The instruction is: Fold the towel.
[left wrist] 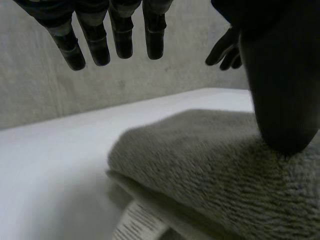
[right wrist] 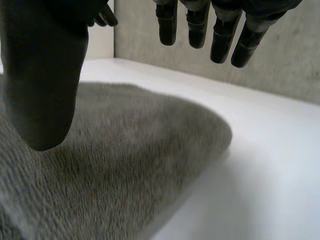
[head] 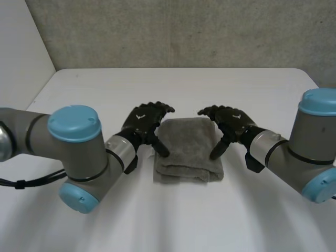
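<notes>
the left hand (head: 143, 122) sits at the left edge of the towel (head: 187, 147). its fingers (left wrist: 122, 35) are straight and spread in the air above the cloth, holding nothing. its thumb (left wrist: 282, 100) hovers over the towel's top layer near that edge.

the towel lies in the middle of the white table (head: 184, 84), already folded into a small thick rectangle. a white label (left wrist: 137, 225) pokes out from between its layers on the side by the left hand's thumb.

the right hand (head: 231, 122) mirrors this at the towel's right edge. its fingers (right wrist: 220, 37) are straight and clear of the cloth, gripping nothing, and its thumb (right wrist: 42, 90) hovers over the pile.

judging by this, the fold looks close to done, and the risk lies in how the hands move away or press.

- if either thumb drags across the cloth as it moves, the plush pile could cling and pull the top layer off the lower ones. that would open the stack along the towel's edge nearest the robot, where the layers look a little uneven.
- if a hand tries another fold with only a thumb on the cloth and no fingers under the edge, the thick bundle would likely slip or spring back.
- uneven pressure, left against right, could skew the towel on the smooth table.
</notes>
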